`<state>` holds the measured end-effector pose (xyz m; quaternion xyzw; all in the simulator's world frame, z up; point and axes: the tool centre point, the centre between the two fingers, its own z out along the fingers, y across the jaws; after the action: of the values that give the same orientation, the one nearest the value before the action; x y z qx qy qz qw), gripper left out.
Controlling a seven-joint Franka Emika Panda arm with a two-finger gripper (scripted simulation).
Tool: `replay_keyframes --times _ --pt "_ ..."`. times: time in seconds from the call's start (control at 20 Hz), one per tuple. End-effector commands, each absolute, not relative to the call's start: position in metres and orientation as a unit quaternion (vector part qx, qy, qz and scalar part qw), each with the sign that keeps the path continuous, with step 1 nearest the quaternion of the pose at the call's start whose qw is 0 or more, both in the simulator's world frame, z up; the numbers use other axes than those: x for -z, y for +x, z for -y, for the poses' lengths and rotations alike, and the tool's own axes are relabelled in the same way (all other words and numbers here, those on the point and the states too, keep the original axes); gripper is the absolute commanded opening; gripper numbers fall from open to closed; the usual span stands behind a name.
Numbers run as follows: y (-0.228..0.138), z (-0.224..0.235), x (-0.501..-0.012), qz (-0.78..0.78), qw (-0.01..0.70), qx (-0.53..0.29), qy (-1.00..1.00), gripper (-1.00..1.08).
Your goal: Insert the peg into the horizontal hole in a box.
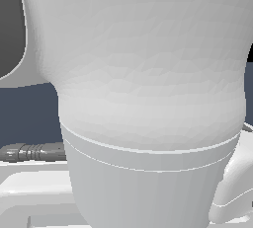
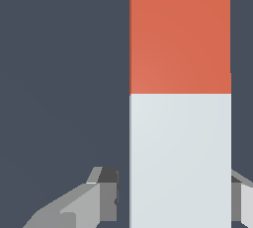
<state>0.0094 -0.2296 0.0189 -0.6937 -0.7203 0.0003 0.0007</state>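
Observation:
In the wrist view the peg [image 2: 180, 98] fills much of the picture, with its orange-red half [image 2: 180, 34] farther from the fingers and its white half [image 2: 180, 163] between them. My gripper [image 2: 174, 197] straddles the white half. One grey finger [image 2: 106, 195] stands off the peg by a thin dark gap, and the other finger [image 2: 242, 200] shows just past the opposite edge. The jaws look open around the peg. The box and its hole are out of view. The exterior view shows neither the peg nor the gripper.
The arm's own white body [image 1: 148, 74] blocks nearly all of the exterior view, with a grey cable-like part [image 1: 32, 152] at the exterior view's left. A dark blue-grey floor [image 2: 59, 74] lies under the peg.

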Motion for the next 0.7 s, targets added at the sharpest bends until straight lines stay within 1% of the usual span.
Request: replay_keyframes --times 0.0,0.65 --pt "0.0101 0.2298 -0.019 0.72 0.0 0.0 -0.694 -1.0" --pt "0.0146 0.2238 -0.0228 0.724 0.0 0.0 -0.69 -1.0"
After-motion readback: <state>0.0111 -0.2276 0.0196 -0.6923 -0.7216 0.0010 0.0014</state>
